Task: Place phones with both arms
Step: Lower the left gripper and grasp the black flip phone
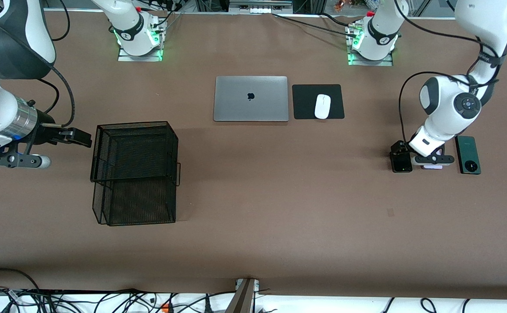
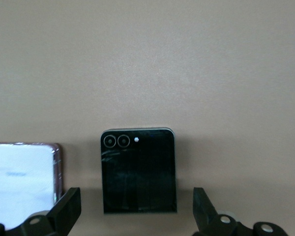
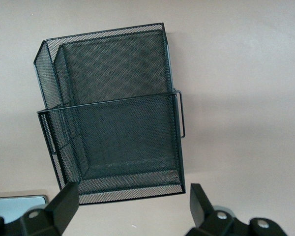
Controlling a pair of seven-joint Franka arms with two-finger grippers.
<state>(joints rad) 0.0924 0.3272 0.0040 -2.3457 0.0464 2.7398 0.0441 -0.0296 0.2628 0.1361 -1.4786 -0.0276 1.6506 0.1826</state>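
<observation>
Phones, three, flat on matte brown worktop (image 1: 279, 174) toward left arm's end: squarish glossy black phone (image 2: 139, 169), squarish pale lilac-white phone (image 2: 22, 177), long dark green phone (image 1: 468, 154) with round camera ring. Left gripper (image 2: 137, 216) spread wide over black phone; right gripper (image 3: 132, 211) likewise agape beside black wire-mesh basket (image 3: 113, 113).

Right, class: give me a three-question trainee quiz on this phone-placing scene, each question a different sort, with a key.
1. True or false: the left end effector is open over the black phone.
2. The green phone lies: A) in the mesh basket B) on the table C) on the laptop.
3. Fill in: the white mouse sits on a black ____.

Key: 1 true; 2 B; 3 mouse pad.
</observation>
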